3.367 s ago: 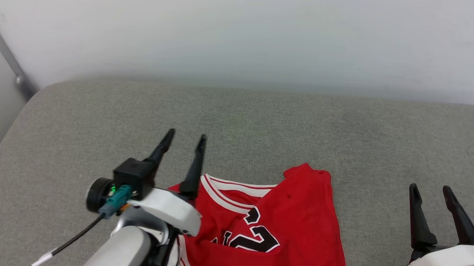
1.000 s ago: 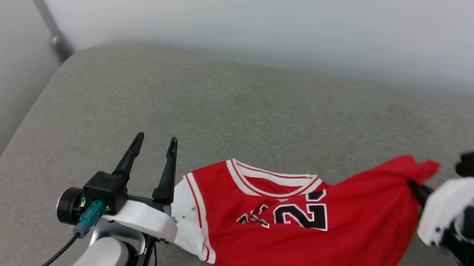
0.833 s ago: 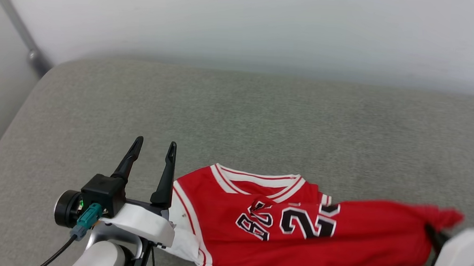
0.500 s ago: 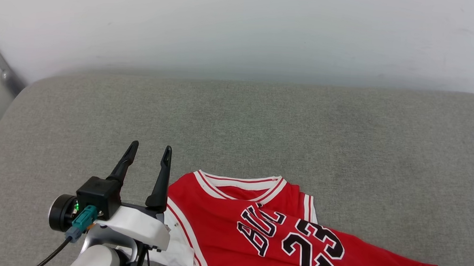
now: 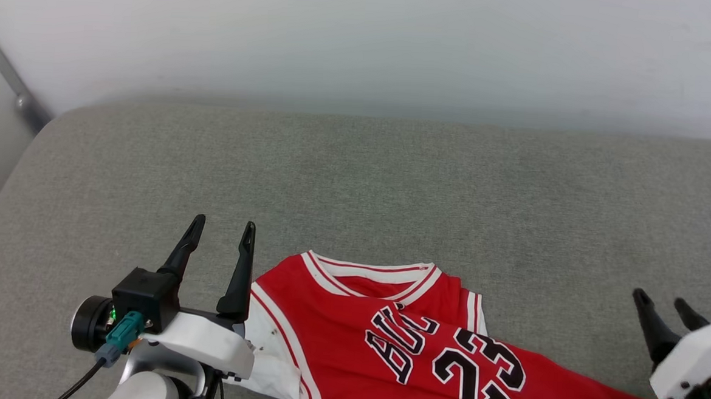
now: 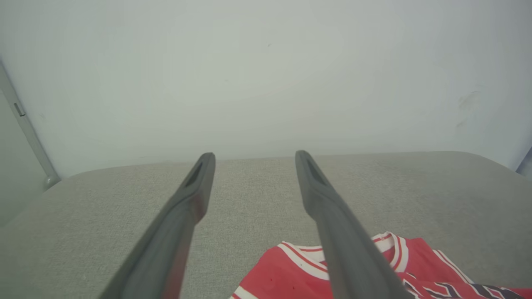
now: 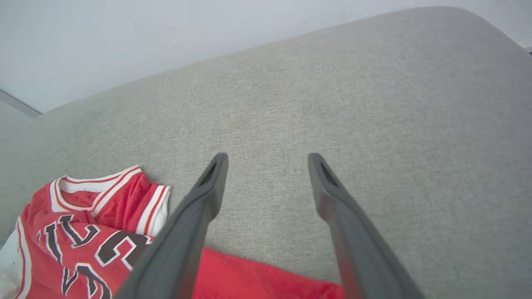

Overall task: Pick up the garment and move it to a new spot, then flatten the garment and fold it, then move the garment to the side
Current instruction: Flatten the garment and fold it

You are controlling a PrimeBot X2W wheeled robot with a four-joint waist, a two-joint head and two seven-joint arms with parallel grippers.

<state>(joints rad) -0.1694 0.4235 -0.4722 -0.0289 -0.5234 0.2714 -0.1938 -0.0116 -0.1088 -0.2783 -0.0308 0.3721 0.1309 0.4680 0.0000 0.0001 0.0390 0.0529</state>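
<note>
Overhead, garment [image 5: 420, 355] shows full 23; L-wrist, collar.

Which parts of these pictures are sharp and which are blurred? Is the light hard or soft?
Head view: soft, even light, no glare; the garment lettering is sharp. Left wrist view: the left gripper blurs toward the lens. Right wrist view: the right gripper likewise, and the cushion looks tilted.
</note>
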